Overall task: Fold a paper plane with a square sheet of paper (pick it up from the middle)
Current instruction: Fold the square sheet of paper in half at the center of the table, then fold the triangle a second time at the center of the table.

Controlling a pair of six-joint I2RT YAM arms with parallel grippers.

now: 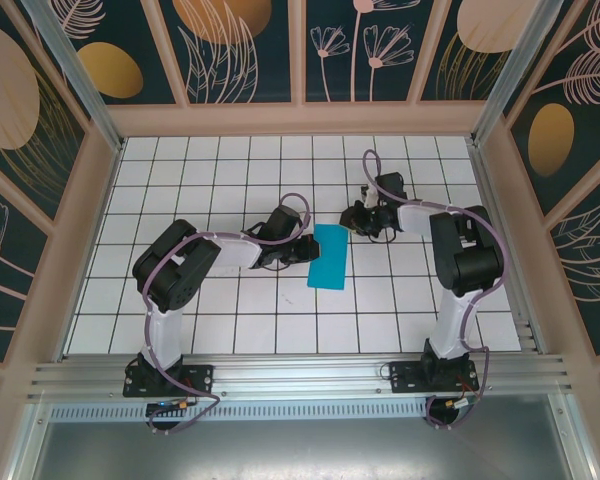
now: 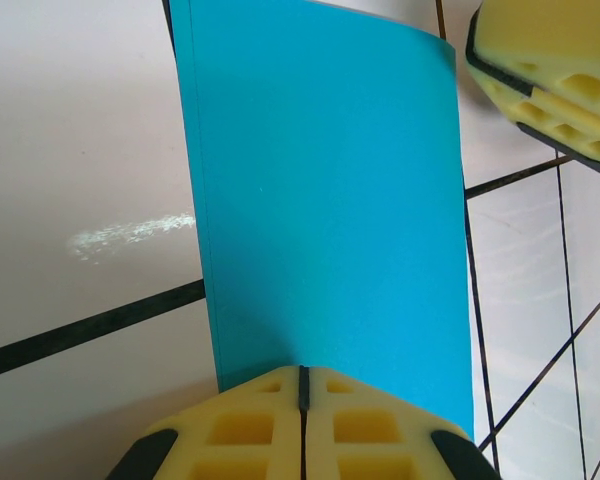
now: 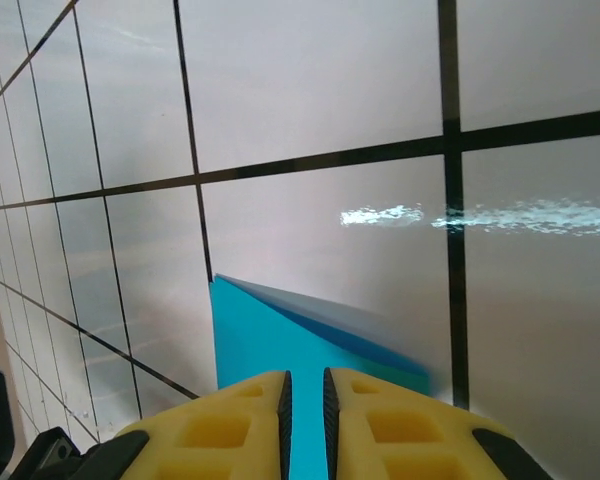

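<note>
Yellow pads of the left claw sit closest to the lens, pressed flat together with no gap. One edge of the square sheet of paper runs in at their tips, and I judge it pinched there. The sheet is doubled into a long cyan rectangle and lies about the middle of the table, well clear of all four edges. The right claw stands narrow, with cyan showing in the thin slot between its pads. It is part open around the corner of the sheet that points toward the table's far edge, where the two layers gape a little.

The step in hand looks like setting the first centre fold. To do it well, one claw should pin the sheet while the other works. They should never pull apart, since paper this thin tears easily or slides on glossy tile. Bring the gaping layers edge to edge before pressing, then run flat pads along the folded side from one end to the other. A skewed crease here would throw off every later fold, so check alignment at both corners first.
</note>
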